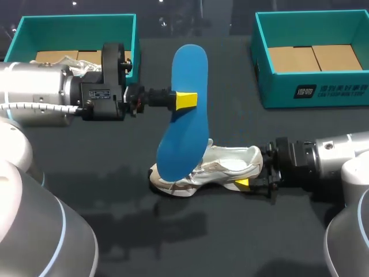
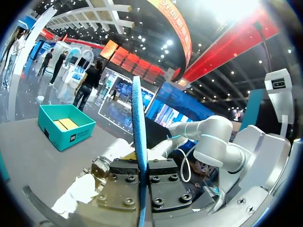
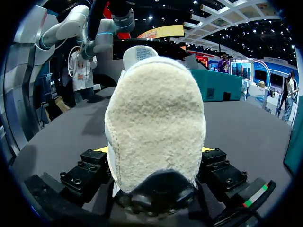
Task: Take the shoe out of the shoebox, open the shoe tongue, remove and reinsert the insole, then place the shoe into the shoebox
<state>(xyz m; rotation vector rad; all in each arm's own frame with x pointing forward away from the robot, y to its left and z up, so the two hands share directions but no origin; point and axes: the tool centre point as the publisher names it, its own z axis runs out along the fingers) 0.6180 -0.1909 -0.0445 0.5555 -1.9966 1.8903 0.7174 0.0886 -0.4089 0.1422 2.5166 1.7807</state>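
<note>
The left gripper (image 1: pixel 185 100) is closed on the insole (image 1: pixel 185 115), one yellow-tipped finger on each face. The insole is blue, flat and long with rounded ends, and is held raised on end above the table (image 1: pixel 115 231), its lower end in front of the toe of the shoe (image 1: pixel 222 167). In the left wrist view the insole (image 2: pixel 138 142) shows edge-on between the fingers.

The shoe is white and cream with a fleecy heel (image 3: pixel 156 132). It stands on the table between the two teal shoeboxes, left (image 1: pixel 75 23) and right (image 1: pixel 311 92). The right gripper (image 1: pixel 251 173) is closed on the heel from both sides.
</note>
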